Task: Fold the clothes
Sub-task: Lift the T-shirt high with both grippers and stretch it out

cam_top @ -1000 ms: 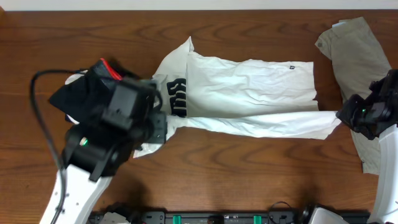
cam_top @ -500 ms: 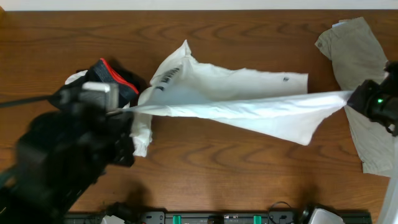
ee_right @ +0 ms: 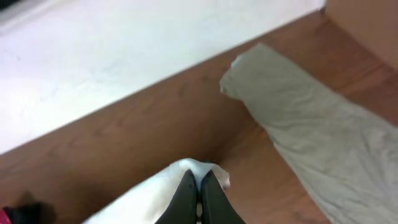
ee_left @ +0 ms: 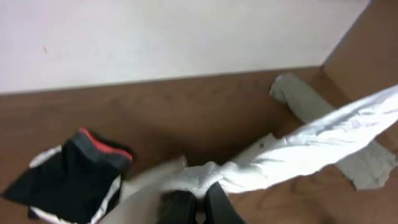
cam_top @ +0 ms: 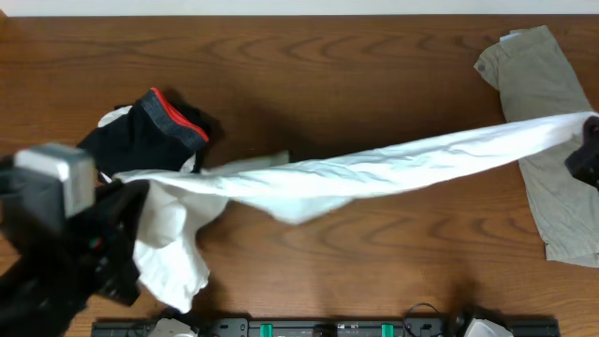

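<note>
Pinched tight on opposite ends of the white T-shirt [cam_top: 421, 159] with left fingers [ee_left: 221, 208] and right fingers [ee_right: 212, 202]; soft, light, sagging, likely best gripped at hem corners.

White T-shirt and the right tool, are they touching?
Touching. The right wrist view shows the right tool shut on a corner of the white T-shirt, with the cloth bunched around its fingertips.
</note>
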Action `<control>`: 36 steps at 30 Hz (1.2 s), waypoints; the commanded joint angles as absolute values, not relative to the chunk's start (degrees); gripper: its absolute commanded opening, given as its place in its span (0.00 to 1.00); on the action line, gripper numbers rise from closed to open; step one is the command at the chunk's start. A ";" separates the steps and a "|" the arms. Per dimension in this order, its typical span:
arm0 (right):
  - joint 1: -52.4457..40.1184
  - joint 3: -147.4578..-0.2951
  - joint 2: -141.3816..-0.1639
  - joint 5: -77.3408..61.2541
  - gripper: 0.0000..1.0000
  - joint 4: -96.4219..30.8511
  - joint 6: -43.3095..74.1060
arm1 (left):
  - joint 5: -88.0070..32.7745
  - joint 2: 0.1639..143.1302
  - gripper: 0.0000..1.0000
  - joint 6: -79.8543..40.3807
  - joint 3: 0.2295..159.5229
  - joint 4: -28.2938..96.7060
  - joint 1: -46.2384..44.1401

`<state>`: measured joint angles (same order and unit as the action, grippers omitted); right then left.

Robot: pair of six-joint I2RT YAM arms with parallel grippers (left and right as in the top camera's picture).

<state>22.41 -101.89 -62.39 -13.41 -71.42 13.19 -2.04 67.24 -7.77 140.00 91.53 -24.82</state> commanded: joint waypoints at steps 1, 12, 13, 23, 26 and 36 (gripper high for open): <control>23.31 -105.65 -64.20 -11.88 0.01 -71.90 15.11 | -0.36 69.10 0.06 -5.76 144.03 91.00 -24.84; 23.35 -132.05 -72.16 -17.10 0.01 -74.19 16.32 | -0.34 70.96 0.06 -2.74 152.59 80.27 -24.84; 23.35 -134.21 -72.27 -15.88 0.01 -74.19 17.02 | -0.30 70.96 0.06 -2.57 153.69 79.35 -24.84; 23.33 -139.59 -75.26 -10.57 0.01 -72.99 22.22 | 7.68 74.56 0.06 6.57 155.83 71.77 -24.84; 23.33 -139.59 -78.63 -12.69 0.01 -72.93 23.09 | 7.75 78.72 0.06 7.29 155.76 69.49 -24.84; 23.33 -139.68 -76.69 -23.83 0.01 -80.86 12.88 | -4.10 78.26 0.06 -1.32 156.66 83.85 -24.84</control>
<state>22.44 -138.23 -82.24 -20.71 -80.99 17.08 1.83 83.70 1.89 154.26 83.50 -24.82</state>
